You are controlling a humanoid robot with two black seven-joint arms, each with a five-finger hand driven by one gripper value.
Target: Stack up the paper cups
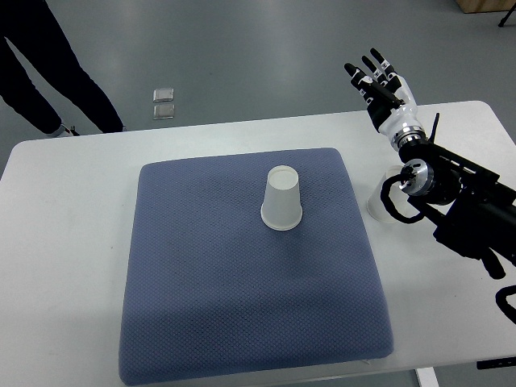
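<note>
Upturned white paper cup (pixel 282 200) is left mouth-down mid-way on the blue quilted mat (pixel 201 306), seemingly for stability, while the right hand (pixel 380 85) is held empty, fingers spread, beyond the table's far right edge.

No readable text, labels, brands or numbers anywhere in view.

Inverted paper cup (pixel 282 199): matt white paper, smooth wall. Mat (pixel 242 274): blue-grey woven cloth with a fine dimpled texture, matt. Table (pixel 64 242): smooth white top, faint sheen. Right hand (pixel 382 89): glossy white plastic shell with black finger segments; the forearm is matt black with one bright metal joint. Floor (pixel 242 48): smooth grey, slightly glossy.
</note>
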